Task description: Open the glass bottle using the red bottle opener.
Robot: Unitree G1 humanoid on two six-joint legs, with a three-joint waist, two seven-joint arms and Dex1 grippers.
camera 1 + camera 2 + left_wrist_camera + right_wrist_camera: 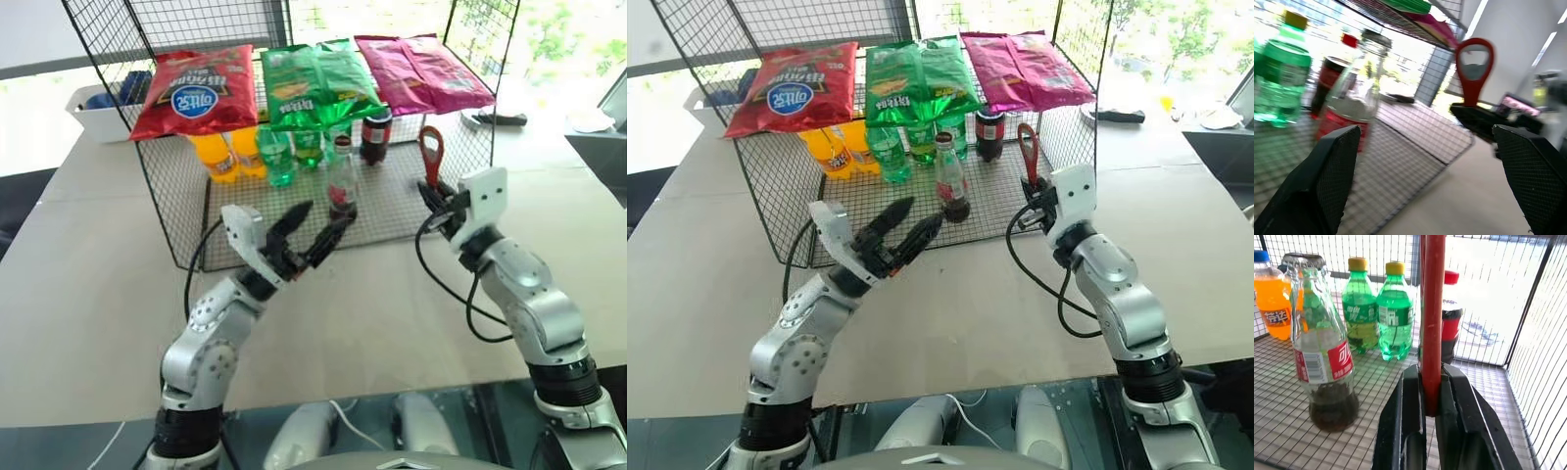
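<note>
With the right claw (1031,186) clenched on the red bottle opener (1027,147), we should steady the glass bottle (949,181) in the released left claw (913,219) first.

Silver jointed arms (211,343), white wrist housings, black cables, textured black jaws.

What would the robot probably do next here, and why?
Probably close the open left gripper around the glass bottle to steady it. The bottle stands capped and unheld on the wire shelf, while the right gripper already holds the red bottle opener upright.
</note>
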